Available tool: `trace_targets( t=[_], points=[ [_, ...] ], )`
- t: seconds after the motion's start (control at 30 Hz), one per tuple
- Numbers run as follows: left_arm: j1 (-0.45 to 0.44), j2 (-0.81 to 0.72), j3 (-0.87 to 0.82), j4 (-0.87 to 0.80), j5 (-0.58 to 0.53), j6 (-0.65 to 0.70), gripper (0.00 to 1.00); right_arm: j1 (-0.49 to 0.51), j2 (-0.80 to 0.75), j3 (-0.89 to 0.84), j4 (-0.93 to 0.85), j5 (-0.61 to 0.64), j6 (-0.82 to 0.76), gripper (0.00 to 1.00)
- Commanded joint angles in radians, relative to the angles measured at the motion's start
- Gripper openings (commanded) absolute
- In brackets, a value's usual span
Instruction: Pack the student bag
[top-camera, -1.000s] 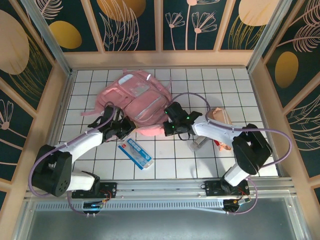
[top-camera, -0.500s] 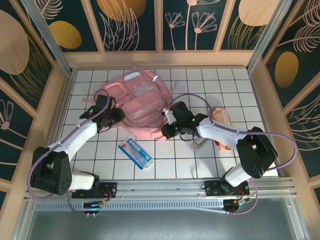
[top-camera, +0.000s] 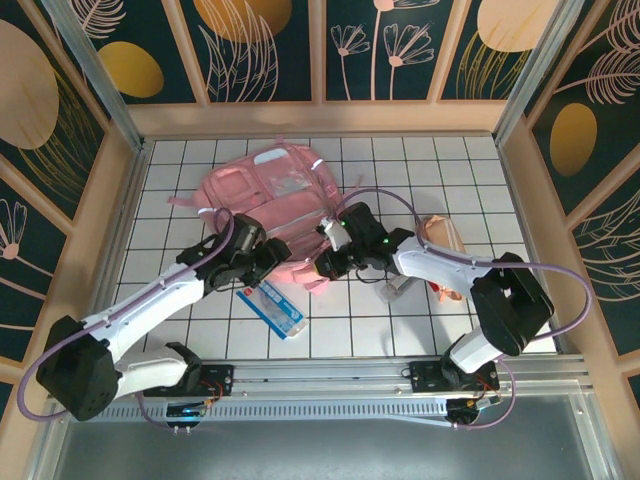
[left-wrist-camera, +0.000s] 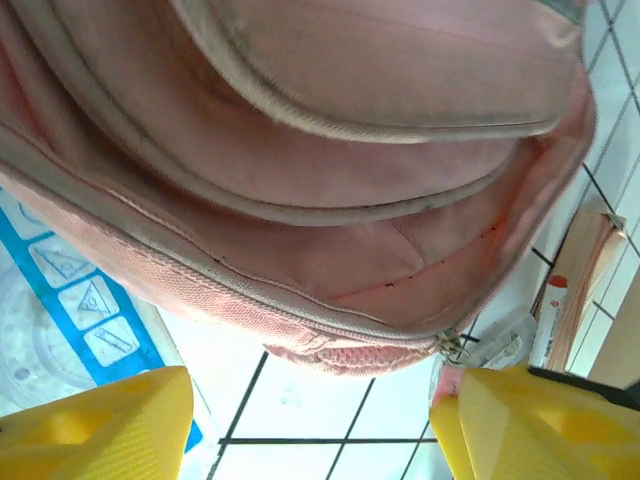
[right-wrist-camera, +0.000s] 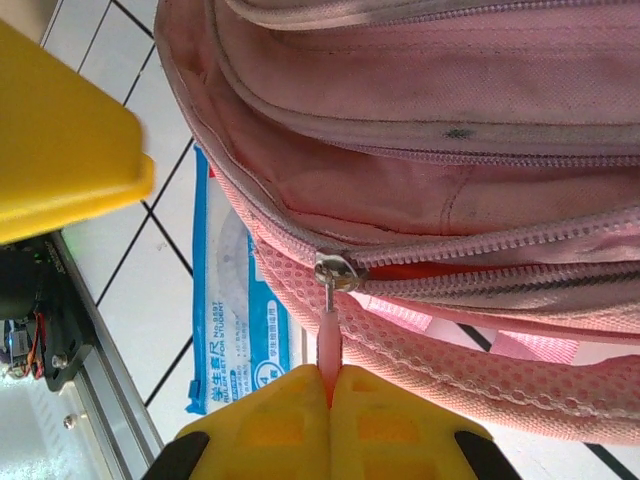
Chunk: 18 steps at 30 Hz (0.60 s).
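Right gripper (right-wrist-camera: 329, 378) pinches the zip pull (right-wrist-camera: 328, 335), 5 o'clock on the bag (top-camera: 270, 185). Left gripper (left-wrist-camera: 315, 415) gapes, empty. Risk: unbraced bag drags along and the thin pull slips free.

we have two arms in white shells with black joints, our left arm (top-camera: 150, 300) and our right arm (top-camera: 440, 262). thin lilac cables (top-camera: 385, 188) loop along both. each arm has a bulky black shoulder housing (top-camera: 85, 375) and a small black base plate (top-camera: 435, 375) with wiring, low in the frame. a green light (top-camera: 376, 238) glows on the right wrist. our left hand (top-camera: 278, 262) and right hand (top-camera: 322, 265) are black, with blocky yellow fingers (right-wrist-camera: 290, 425).
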Motion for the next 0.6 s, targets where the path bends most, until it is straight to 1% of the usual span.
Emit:
trace_targets(
  t=[0.0, 0.1, 0.13, 0.17, 0.23, 0.3, 0.33, 0.37, 0.47, 0.57],
  points=[
    [-0.017, 0.08, -0.029, 0.058, -0.021, -0.133, 0.7, 0.019, -0.003, -0.009, 0.045, -0.051, -0.021, 0.0],
    [-0.02, 0.141, -0.035, 0.106, -0.034, -0.155, 0.7, 0.027, -0.014, -0.019, 0.041, -0.047, -0.017, 0.0],
    [-0.02, 0.15, -0.032, 0.103, -0.062, -0.161, 0.69, 0.029, -0.017, -0.02, 0.039, -0.045, -0.014, 0.0],
    [-0.021, 0.156, -0.029, 0.097, -0.101, -0.166, 0.65, 0.03, -0.021, -0.023, 0.035, -0.041, -0.011, 0.0],
    [-0.019, 0.158, -0.031, 0.105, -0.158, -0.165, 0.48, 0.032, -0.028, -0.025, 0.014, -0.015, -0.006, 0.0],
    [-0.004, 0.162, -0.032, 0.135, -0.179, -0.099, 0.14, 0.032, -0.032, -0.028, -0.012, 0.034, -0.009, 0.0],
    [0.008, 0.164, -0.028, 0.129, -0.18, -0.071, 0.02, 0.032, -0.036, -0.027, -0.027, 0.061, -0.009, 0.0],
    [0.03, 0.168, -0.021, 0.11, -0.17, -0.04, 0.0, 0.031, -0.037, -0.025, -0.046, 0.097, -0.013, 0.0],
    [0.112, 0.158, -0.019, 0.063, -0.117, 0.058, 0.0, 0.03, -0.03, -0.014, -0.109, 0.23, -0.017, 0.0],
    [0.198, 0.104, -0.031, 0.029, -0.104, 0.146, 0.0, 0.013, -0.001, 0.0, -0.16, 0.332, -0.003, 0.0]
  ],
)
